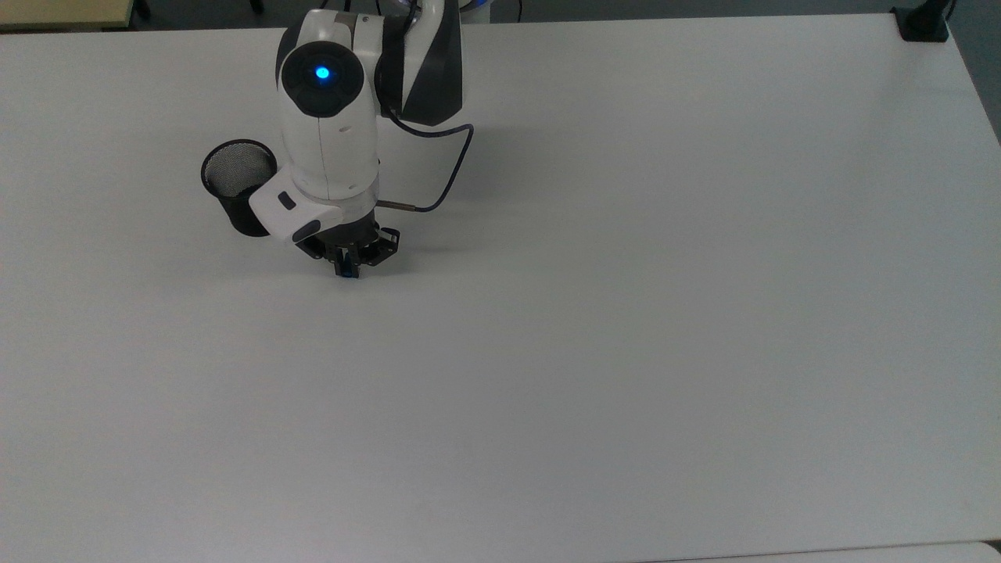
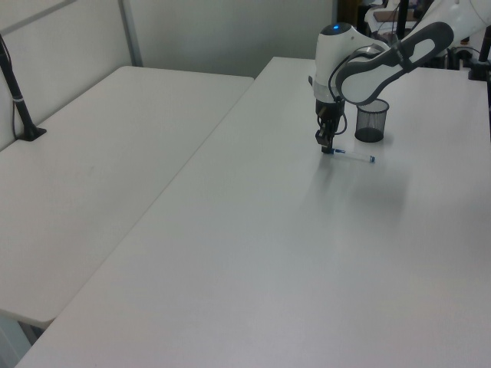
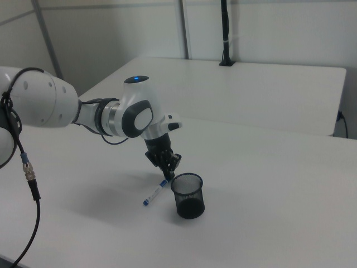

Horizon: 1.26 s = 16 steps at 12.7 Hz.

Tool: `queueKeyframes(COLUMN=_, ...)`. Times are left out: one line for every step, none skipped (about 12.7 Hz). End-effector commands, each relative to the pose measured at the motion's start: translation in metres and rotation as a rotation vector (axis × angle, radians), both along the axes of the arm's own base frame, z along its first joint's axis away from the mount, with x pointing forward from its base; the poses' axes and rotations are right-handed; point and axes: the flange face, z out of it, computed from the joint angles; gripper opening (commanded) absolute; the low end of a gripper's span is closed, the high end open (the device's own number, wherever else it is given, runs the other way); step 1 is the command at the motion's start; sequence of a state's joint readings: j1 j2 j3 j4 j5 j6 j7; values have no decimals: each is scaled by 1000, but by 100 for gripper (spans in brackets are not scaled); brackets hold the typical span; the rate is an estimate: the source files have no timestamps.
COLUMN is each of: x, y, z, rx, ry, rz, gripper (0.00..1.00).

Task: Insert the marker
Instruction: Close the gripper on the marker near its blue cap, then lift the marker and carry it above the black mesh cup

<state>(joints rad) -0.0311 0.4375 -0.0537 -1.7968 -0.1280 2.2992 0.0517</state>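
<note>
The marker (image 2: 354, 156) lies flat on the white table (image 1: 626, 313), white barrel with a blue tip at its free end. My gripper (image 1: 345, 267) is down at table level, shut on the marker's blue cap end (image 1: 345, 274). In the right view the gripper (image 3: 166, 175) pinches the marker (image 3: 153, 194) right beside the cup's rim. The black mesh cup (image 1: 235, 188) stands upright and empty to the top view's left of the gripper, partly behind the arm's wrist. The left view has the cup (image 2: 371, 123) just right of the gripper (image 2: 327, 148).
A black clamp post (image 1: 923, 22) sits at the table's far right corner in the top view. A second white table (image 2: 92, 169) with a black pole (image 2: 17, 92) adjoins in the left view's left. The arm's cable (image 1: 446, 164) loops beside the wrist.
</note>
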Motion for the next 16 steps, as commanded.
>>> queueKeyframes(x=0, y=3, z=1, rx=-11, ry=-17, rz=-11, gripper=0)
queueKeyframes(x=0, y=2, z=7, rx=-11, ry=-25, rz=-13, gripper=0)
queueKeyframes(x=1, y=0, z=27, rx=-12, ry=-54, rz=-15, gripper=0)
queueKeyframes(x=1, y=0, z=43, rx=-9, ry=-76, rz=-20, gripper=0)
queueKeyframes(x=-1, y=-1, z=65, rx=-7, ry=-108, rz=-25, gripper=0)
queueKeyframes(x=-4, y=-4, z=88, rx=-6, ry=-137, rz=-32, gripper=0)
queueKeyframes(x=-11, y=-10, z=118, rx=-4, ry=-162, rz=-43, gripper=0)
queueKeyframes(x=-15, y=-15, z=137, rx=1, ry=-182, rz=-54, gripper=0)
queueKeyframes(x=-20, y=-20, z=155, rx=15, ry=-211, rz=-68, gripper=0)
queueKeyframes(x=-25, y=-28, z=173, rx=34, ry=-240, rz=-88, gripper=0)
queueKeyframes(x=-32, y=-36, z=195, rx=46, ry=-276, rz=-90, gripper=0)
queueKeyframes(x=-42, y=-51, z=218, rx=39, ry=-309, rz=-87, gripper=0)
queueKeyframes(x=-56, y=-68, z=236, rx=36, ry=-335, rz=-83, gripper=0)
queueKeyframes(x=-64, y=-75, z=241, rx=34, ry=-339, rz=-71, gripper=0)
queueKeyframes(x=-72, y=-86, z=247, rx=22, ry=-348, rz=-57, gripper=0)
queueKeyframes(x=-85, y=-99, z=247, rx=12, ry=-344, rz=-45, gripper=1)
